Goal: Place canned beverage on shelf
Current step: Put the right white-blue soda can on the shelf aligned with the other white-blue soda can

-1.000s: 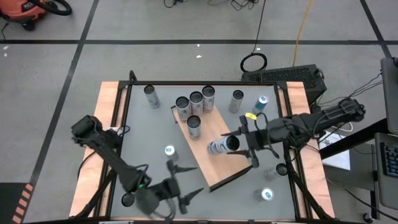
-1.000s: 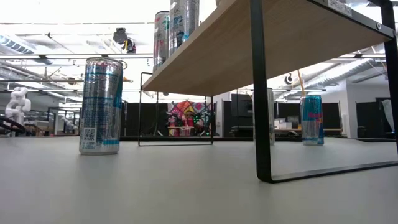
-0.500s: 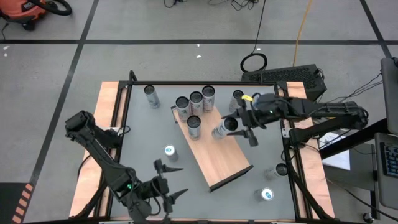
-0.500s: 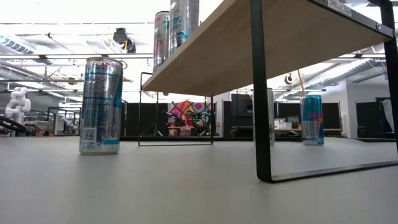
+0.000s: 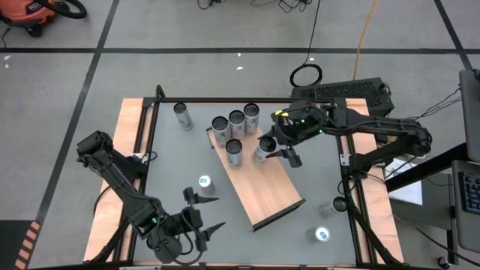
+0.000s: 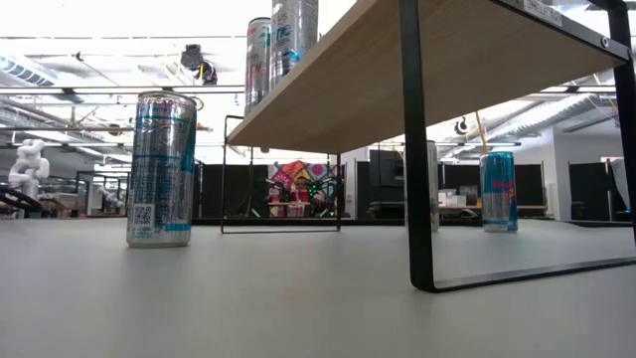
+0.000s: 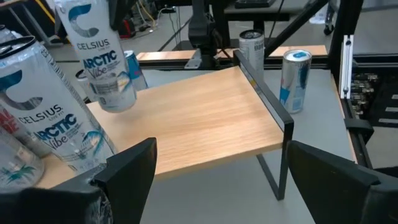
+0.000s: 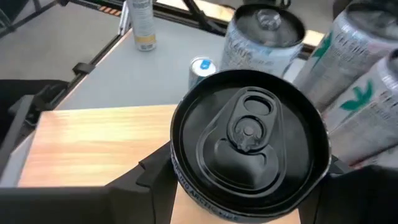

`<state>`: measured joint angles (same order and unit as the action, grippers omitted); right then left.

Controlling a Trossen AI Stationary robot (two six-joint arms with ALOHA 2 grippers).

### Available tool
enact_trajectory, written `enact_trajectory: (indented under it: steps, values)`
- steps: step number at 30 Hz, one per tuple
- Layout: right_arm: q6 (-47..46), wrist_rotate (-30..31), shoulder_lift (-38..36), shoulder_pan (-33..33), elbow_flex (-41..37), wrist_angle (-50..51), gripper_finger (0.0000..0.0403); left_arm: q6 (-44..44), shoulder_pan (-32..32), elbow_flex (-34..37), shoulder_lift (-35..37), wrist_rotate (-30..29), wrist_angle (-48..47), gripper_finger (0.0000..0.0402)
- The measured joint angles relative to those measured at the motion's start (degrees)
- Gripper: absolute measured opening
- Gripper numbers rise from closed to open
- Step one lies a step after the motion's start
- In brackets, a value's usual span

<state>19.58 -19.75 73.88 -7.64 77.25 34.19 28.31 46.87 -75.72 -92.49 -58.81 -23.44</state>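
High view: the right hand (image 5: 274, 146) is holding a can (image 5: 262, 149) over the shelf (image 5: 262, 191), just beside the four cans (image 5: 235, 132) standing at its far end. Risk: the can is tilting, so releasing now may be tipping it into those neighbours. The can is sitting between the fingers, its top facing the wrist. The left hand (image 5: 201, 222) is waiting wide open near the tabletop's (image 5: 172, 161) front edge.

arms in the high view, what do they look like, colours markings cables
Both arms are dark, nearly black, built of jointed tubular segments. The left gripper ends in two pointed dark fingers, with a small green light on the wrist behind it. The right gripper has a yellow tag near its wrist, and dark cabling runs along that arm.
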Motion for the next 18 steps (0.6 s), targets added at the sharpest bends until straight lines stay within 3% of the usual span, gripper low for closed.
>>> enact_trajectory:
  steps: [18]
  values:
    - [4.3, -3.2, 6.8, -3.4, 3.7, 0.7, 0.0193, 1.4, -0.1, 0.0, 0.0, -0.2, -0.8, 0.035]
